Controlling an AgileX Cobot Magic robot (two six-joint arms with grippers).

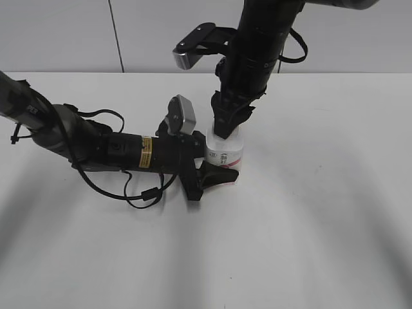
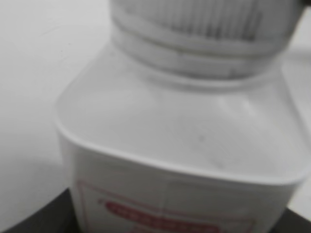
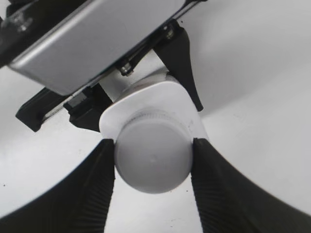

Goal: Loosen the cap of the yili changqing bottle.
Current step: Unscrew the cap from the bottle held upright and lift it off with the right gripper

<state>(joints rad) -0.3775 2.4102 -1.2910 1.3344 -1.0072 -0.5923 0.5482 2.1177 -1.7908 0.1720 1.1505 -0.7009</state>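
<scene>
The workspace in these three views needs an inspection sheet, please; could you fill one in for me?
Surface: white table, bare around the bottle.
Job's things: yili changqing bottle upright; cap on its neck.
Clutter: nothing seen.
Grippers: left gripper clamps the bottle's body from the side; right gripper comes from above, its fingers touching both sides of the cap.
Cables: black cable loops below the left arm.
Surroundings: pale grey wall behind the table.

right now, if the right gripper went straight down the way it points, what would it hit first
The cap. The right gripper points down from above with its fingers already at the cap's sides, so going on would press it onto the bottle, which the left gripper holds.
</scene>
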